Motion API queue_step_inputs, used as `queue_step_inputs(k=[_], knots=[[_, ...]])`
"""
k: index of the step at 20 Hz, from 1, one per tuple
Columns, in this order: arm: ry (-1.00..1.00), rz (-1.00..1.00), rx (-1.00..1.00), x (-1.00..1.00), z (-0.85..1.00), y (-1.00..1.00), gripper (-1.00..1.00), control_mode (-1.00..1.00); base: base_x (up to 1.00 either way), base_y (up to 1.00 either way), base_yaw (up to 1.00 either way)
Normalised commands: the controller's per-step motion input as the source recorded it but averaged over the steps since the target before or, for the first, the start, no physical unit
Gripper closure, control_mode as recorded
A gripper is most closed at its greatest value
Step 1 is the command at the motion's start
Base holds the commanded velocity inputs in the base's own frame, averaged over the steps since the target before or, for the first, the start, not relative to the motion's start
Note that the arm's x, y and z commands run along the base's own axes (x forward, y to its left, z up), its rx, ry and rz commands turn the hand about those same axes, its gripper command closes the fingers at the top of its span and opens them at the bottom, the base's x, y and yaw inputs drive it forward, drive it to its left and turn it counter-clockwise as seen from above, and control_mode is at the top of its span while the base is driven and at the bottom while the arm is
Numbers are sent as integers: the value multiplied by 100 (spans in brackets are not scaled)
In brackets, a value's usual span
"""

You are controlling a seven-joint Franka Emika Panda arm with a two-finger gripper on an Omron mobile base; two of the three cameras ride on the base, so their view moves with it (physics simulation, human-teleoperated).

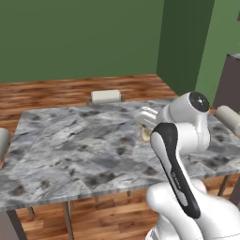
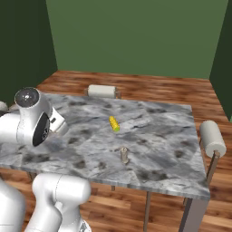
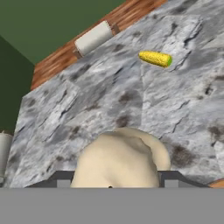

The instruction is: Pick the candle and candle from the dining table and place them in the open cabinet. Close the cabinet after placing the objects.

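Cream candle (image 3: 120, 159) between jaws, unlabelled.

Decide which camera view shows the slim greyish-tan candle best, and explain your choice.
The right base view: the slim candle stands upright on the dining table, unobstructed, nearer than the corn cob. In the left base view the arm covers that area; the hand view shows the cream candle instead.

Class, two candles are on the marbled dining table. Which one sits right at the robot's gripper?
The squat cream candle, close up between the gripper fingers in the hand view. The slimmer greyish-tan candle stands alone, upright, on the dining table.
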Motion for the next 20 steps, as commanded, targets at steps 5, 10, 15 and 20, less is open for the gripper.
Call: queue_step_inputs(k=[5, 10, 15, 20], knots=[[-1, -4, 3, -20, 28, -6, 100, -100, 0, 0, 0], [-2, -1, 0, -12, 33, -1, 100, -100, 0, 0, 0], [0, -1, 1, 0, 50, -7, 100, -100, 0, 0, 0], [-2, -1, 0, -16, 44, -11, 100, -100, 0, 0, 0]])
